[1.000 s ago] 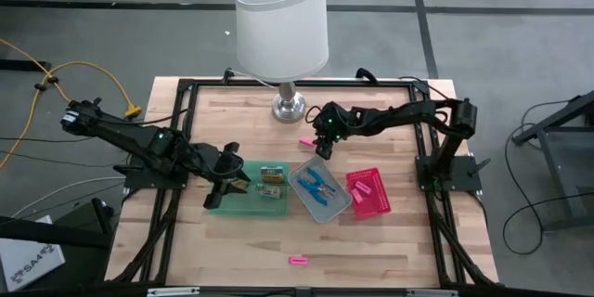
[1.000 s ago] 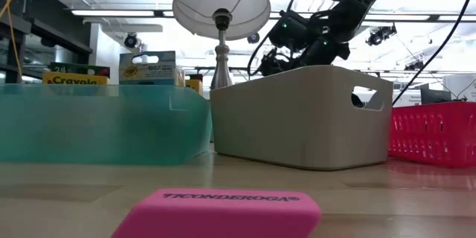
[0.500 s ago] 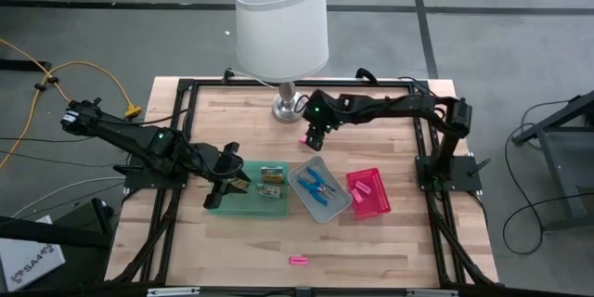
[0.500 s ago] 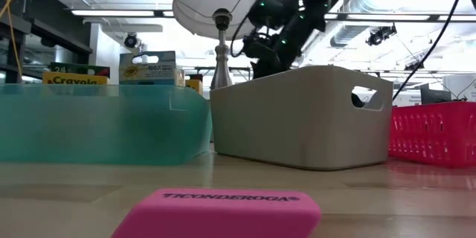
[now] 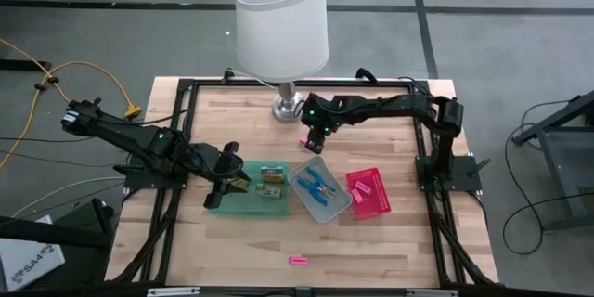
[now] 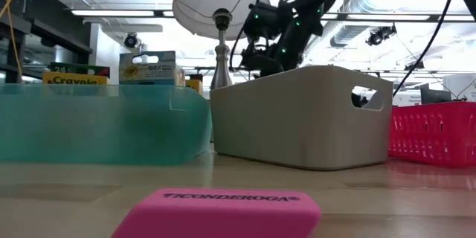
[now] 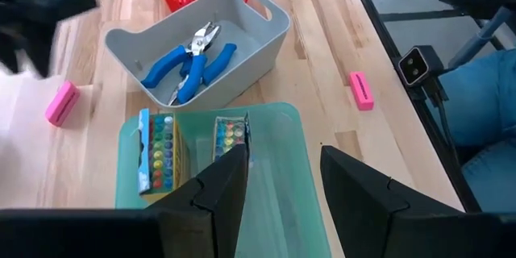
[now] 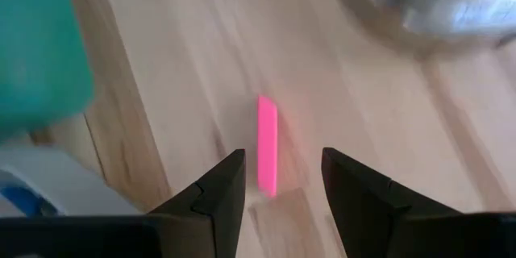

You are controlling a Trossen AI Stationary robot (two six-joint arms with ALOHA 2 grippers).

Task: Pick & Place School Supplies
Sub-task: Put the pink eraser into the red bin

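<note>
Right pincer [image 8: 276, 179] open, above pink eraser [image 8: 267, 145]

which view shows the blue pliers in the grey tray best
The left wrist view: the blue pliers lie in plain sight inside the grey tray. The high view shows them only small. The low view sees just the tray's wall; the right wrist view shows only a blurred bit of the pliers.

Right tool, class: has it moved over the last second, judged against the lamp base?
Yes. In the high view the right tool has moved leftward, nearer the lamp base, over a pink eraser.
</note>
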